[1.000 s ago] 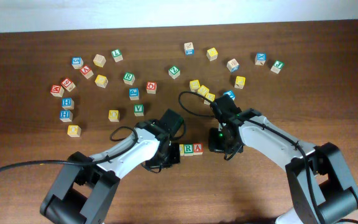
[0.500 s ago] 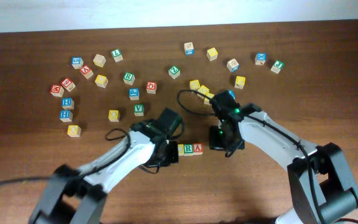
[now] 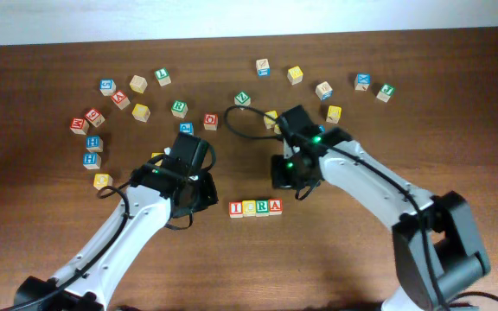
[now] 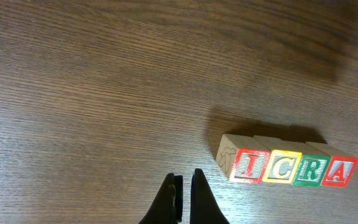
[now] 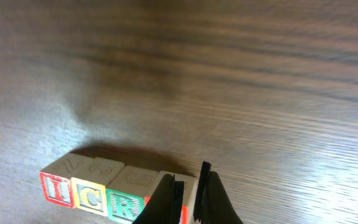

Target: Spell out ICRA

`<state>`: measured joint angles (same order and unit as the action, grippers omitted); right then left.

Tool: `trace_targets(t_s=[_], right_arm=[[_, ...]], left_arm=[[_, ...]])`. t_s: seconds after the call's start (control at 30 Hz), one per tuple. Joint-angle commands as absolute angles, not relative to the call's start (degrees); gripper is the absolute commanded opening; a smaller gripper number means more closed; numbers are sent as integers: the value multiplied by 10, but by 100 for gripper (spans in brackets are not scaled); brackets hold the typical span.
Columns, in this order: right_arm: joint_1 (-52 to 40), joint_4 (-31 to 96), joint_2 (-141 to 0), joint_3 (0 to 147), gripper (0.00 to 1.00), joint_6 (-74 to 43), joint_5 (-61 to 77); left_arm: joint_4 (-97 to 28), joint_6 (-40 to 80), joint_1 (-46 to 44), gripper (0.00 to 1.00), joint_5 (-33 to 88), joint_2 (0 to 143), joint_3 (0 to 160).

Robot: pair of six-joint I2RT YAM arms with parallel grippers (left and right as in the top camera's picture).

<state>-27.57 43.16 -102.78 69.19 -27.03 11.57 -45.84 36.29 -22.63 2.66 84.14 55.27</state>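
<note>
Four letter blocks stand in a touching row that reads I C R A: red I, yellow C, green R, red A. In the left wrist view the row runs from the I to the A. My left gripper is shut and empty, left of the row and apart from it; its fingertips point at bare wood. My right gripper is shut and empty, just behind the row's right end. In the right wrist view its fingers partly hide the A.
Many loose letter blocks lie scattered across the back of the table, such as a yellow one, a blue H, a green one and a cluster of yellow ones close behind my right arm. The table's far edge meets a white wall.
Both grippers have drawn back from the row. The left one moved left and away, uncovering the I at the row's left end. The right one moved back and left from beside the A.
</note>
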Motion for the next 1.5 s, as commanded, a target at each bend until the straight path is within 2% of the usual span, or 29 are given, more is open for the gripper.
trace_targets(t_s=[0.0,1.47], right_arm=[[-299,422,-1045,699,4,-277,114],[-323,457,-1056,686,4,-294,100]], left_arm=[[-459,369,-223,0,11,833,549],[-459,369,-223,0,12,833,549]])
